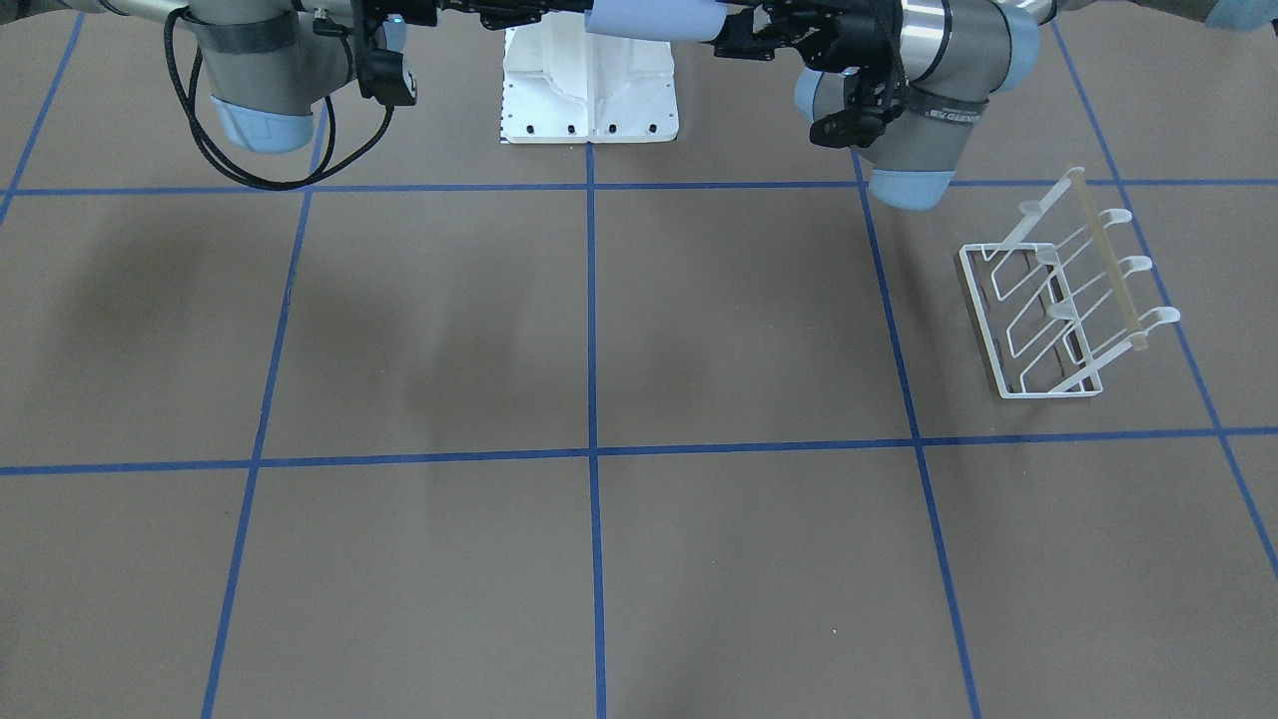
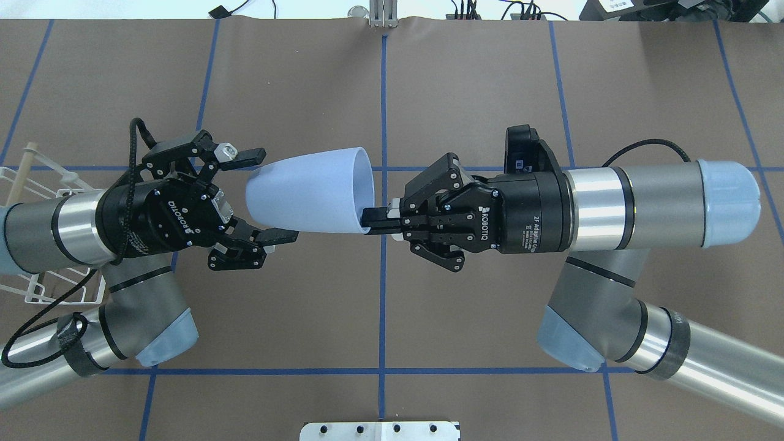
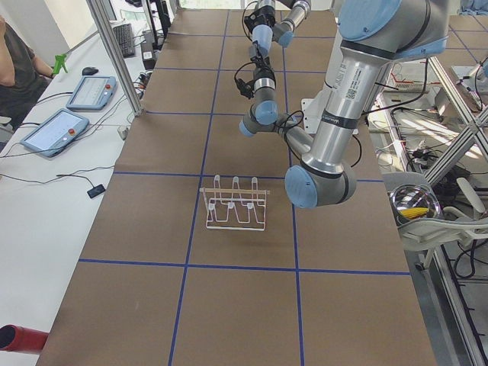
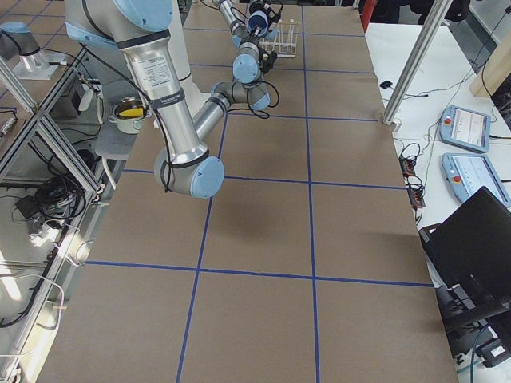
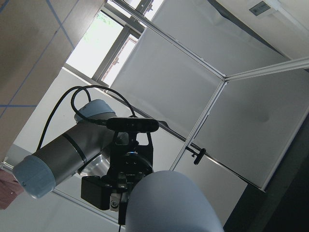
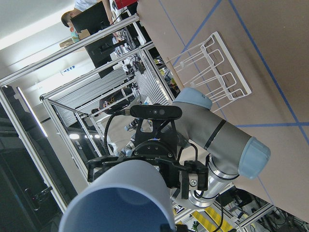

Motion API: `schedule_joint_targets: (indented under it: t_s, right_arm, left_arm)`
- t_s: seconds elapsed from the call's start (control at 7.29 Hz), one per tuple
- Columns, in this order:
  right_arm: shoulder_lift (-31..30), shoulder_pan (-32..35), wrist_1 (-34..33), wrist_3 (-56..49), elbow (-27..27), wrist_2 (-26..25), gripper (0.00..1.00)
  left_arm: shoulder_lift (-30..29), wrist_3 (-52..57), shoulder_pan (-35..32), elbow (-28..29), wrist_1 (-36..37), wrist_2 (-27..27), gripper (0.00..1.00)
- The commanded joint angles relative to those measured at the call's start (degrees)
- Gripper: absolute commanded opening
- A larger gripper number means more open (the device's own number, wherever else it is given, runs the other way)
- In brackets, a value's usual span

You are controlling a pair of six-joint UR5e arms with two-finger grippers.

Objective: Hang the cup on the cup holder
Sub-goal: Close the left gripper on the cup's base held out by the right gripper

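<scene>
Pinching the wide rim at its lower edge in the overhead view, the right end effector [image 2: 375, 221] is clenched on the cup [image 2: 306, 191]. The light blue cup lies on its side in the air above the brown worktop [image 2: 490, 92], mouth toward the right arm, narrow base toward the left. Past the cup, the left end effector [image 2: 279, 193] is released, its fingers [image 2: 245, 156] spread to either side of the base; whether they touch the wall cannot be told. Farthest, under the left arm, the white wire cup holder [image 1: 982, 318] stands on the worktop, apart from the cup, with slanted prongs and a tan wooden bar [image 1: 1109, 262].
</scene>
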Motion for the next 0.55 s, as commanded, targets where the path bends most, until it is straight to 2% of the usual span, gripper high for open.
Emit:
schedule_joint_targets:
  t_s: [0.0, 0.14, 0.27, 0.41]
  right_arm:
    - [0.00, -0.42, -0.02, 0.00, -0.04, -0.14, 0.00]
    - [0.00, -0.42, -0.02, 0.00, -0.04, -0.23, 0.00]
    - [0.00, -0.42, -0.02, -0.09, -0.04, -0.32, 0.00]
    - [-0.26, -0.33, -0.10, -0.70, -0.04, -1.97, 0.99]
  left_arm:
    - [-0.33, 0.00, 0.17, -0.10, 0.00, 0.00, 0.97]
    - [-0.42, -0.09, 0.17, -0.10, 0.00, 0.87, 0.86]
    - [-0.33, -0.96, 1.31, -0.28, 0.00, 4.28, 0.14]
    - [-0.33, -0.79, 2.01, -0.19, -0.09, 4.48, 0.00]
